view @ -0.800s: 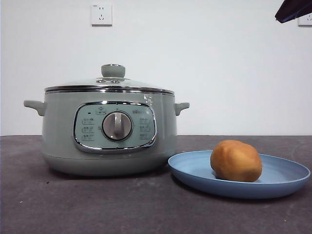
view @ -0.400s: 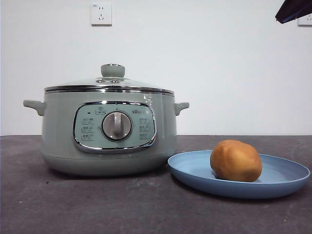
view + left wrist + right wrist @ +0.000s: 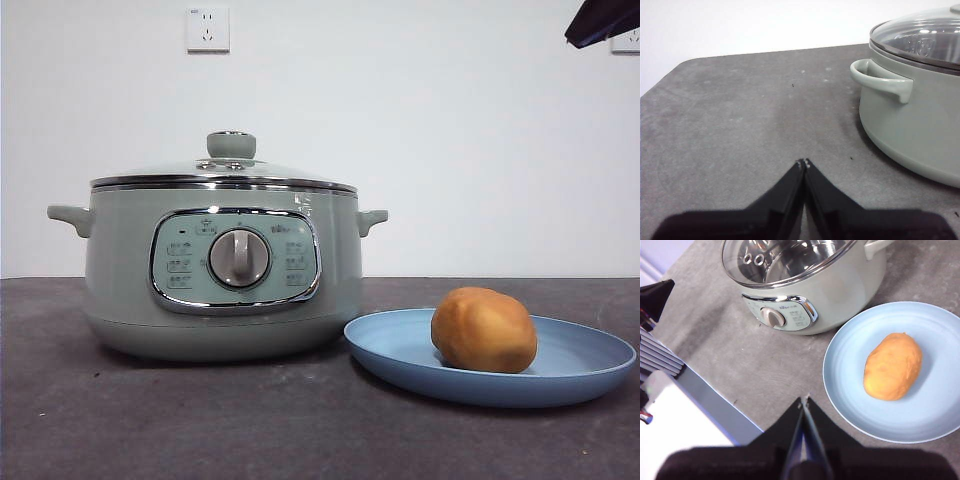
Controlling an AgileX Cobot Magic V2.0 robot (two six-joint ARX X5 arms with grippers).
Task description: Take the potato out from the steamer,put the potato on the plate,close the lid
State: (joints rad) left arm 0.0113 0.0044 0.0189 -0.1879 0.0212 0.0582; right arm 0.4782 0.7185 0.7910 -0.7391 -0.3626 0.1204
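Task looks done: potato [image 3: 484, 330] sits on plate [image 3: 590, 375], right of pot [image 3: 125, 270]; lid [image 3: 225, 172] on. Left gripper [image 3: 804, 162] & right gripper [image 3: 805, 399] both pressed together, empty, clear of everything. Nothing left.

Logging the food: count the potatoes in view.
1: the potato lies on the plate, beside the steamer. None shows through the lid, though part of the inside is hidden.

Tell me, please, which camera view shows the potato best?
The right wrist view: it shows the potato whole from above, lying on the plate. The front view shows only its side; the left wrist view misses it.
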